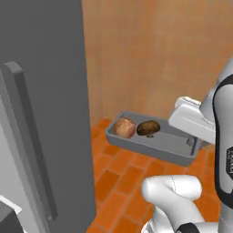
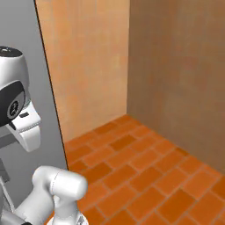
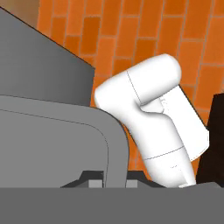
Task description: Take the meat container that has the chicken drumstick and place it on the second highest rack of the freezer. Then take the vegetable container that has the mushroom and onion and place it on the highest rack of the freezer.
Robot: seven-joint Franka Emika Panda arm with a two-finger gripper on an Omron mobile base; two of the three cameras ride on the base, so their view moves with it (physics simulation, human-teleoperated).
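Surroundings: freezer (image 1: 43, 113) stands tall and grey at the left, its side panel between the tray and anything further left; orange brick floor (image 1: 123, 177) below, tan wall (image 1: 159, 50) behind.
Arm: white arm reaches leftward, wrist level, gripper (image 1: 193, 142) clamped shut on the tray's right end wall.
Container: grey vegetable container (image 1: 152, 144) held in the air above the floor, just right of the freezer.
Contents: onion (image 1: 124, 127) at the left end, mushroom (image 1: 148, 128) just beside it.
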